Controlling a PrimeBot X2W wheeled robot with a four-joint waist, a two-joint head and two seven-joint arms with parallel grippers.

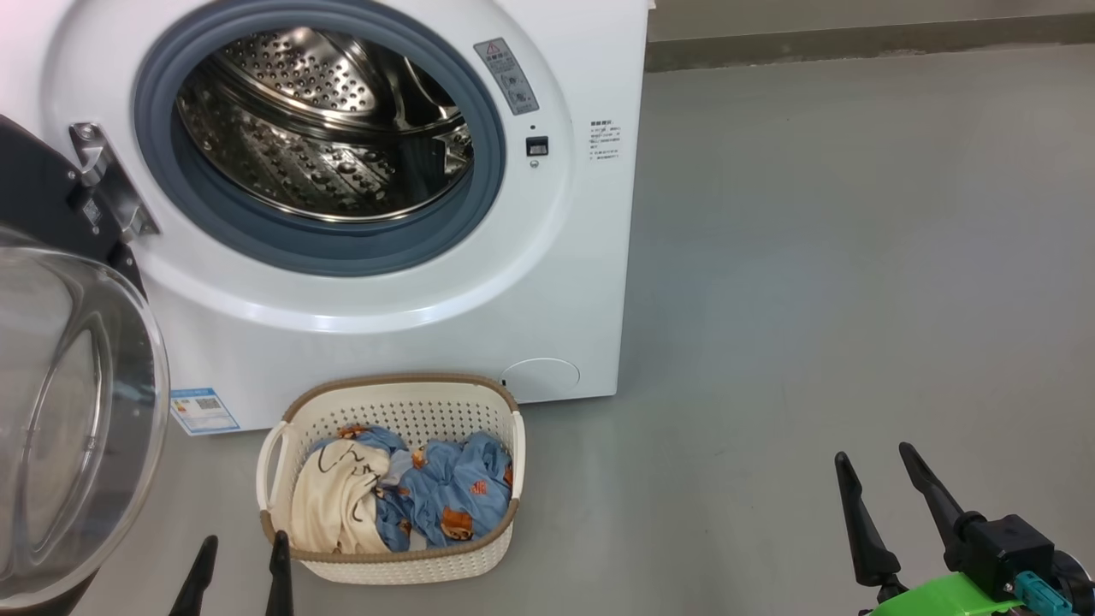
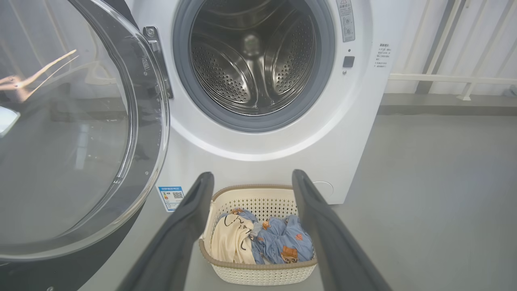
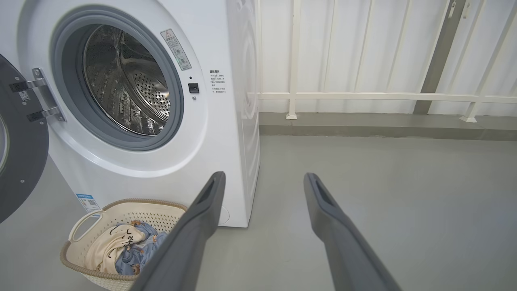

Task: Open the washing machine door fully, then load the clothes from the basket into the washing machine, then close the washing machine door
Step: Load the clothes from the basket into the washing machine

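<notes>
Cream basket holds two garments before one washing machine; two pairs of jaws spread wide.

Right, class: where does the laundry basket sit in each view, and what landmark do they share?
Head view: basket low, left of centre.
Left wrist view: bottom centre.
Right wrist view: bottom left corner.
Shared landmark: blue label low on the washing machine.
</notes>
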